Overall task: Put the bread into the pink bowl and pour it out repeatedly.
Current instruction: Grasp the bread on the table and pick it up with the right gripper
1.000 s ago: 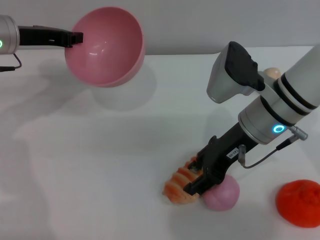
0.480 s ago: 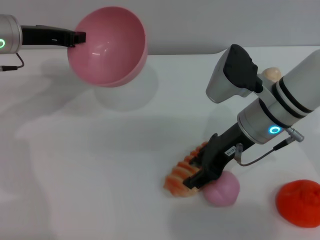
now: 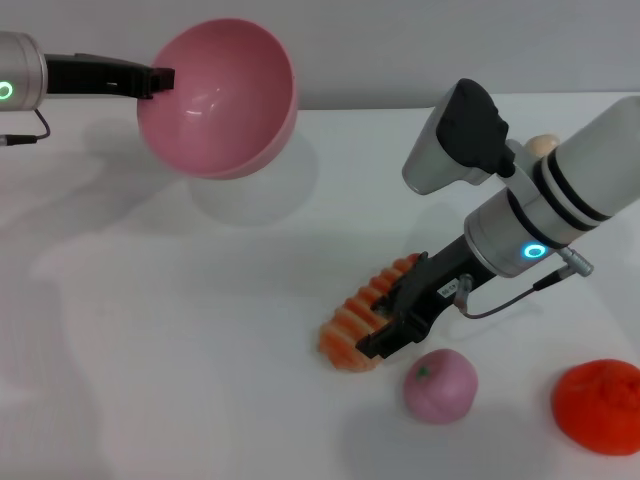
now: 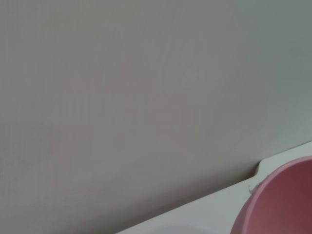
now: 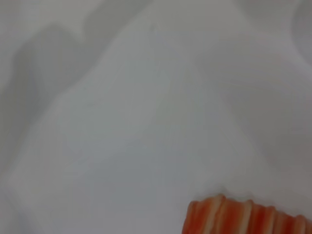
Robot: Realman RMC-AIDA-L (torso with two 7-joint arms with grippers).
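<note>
Head view shows the right gripper (image 3: 385, 335) part open over the bread (image 3: 362, 315), a ridged orange-and-cream toy loaf, low over the white table (image 3: 200, 350). The loaf appears to rest on the surface, though the contact itself is hard to make out. Just beside it lies a small pink peach-like ball (image 3: 441, 384), apart from the loaf, and an orange-red fruit (image 3: 598, 405) sits near the table's right edge. A small beige lump (image 3: 541, 146) peeks out behind the right arm.

Well apart, on the far left, the left gripper (image 3: 152, 78) grips the rim of the pink bowl (image 3: 220, 100), which hangs tilted above the table with its glossy mouth turned toward the bread. The left wrist view catches only part of the bowl's rim and interior; the right wrist view shows the loaf's striped end (image 5: 243, 217) against bare table.

The bread looks light and stiff, a hollow plastic piece whose ridges should give the fingers purchase. A grip across the middle of its length seems soundest, since a hold near one end would likely let it swing. The bowl's smooth interior should let it slide out freely.
</note>
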